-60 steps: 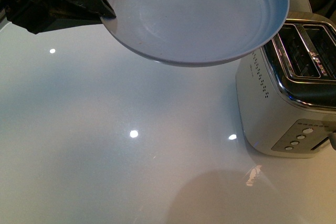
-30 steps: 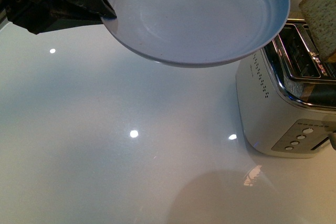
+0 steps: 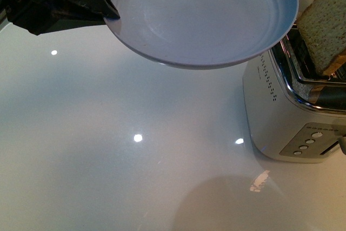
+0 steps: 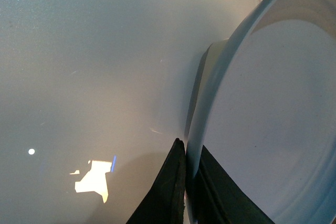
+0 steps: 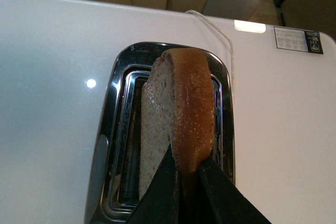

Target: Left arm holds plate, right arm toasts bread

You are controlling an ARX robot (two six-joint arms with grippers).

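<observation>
Over the toaster (image 3: 270, 112), the right pincer (image 5: 185, 170) grips speckled, brown-crusted bread (image 5: 157, 124).

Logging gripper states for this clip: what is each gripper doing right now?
Left gripper: shut on the rim of the round pale blue-grey plate.
Right gripper: shut on the light brown wholemeal bread slice, over the silver toaster.

left gripper (image 4: 190, 156), right gripper (image 5: 185, 179), black, angular, tapered

A plate (image 3: 200, 20) held aloft hangs just beside the toaster (image 3: 281, 117), crowding the slot where the bread (image 3: 324, 28) stands; the broad white counter (image 3: 108, 177) in front lies open.
</observation>
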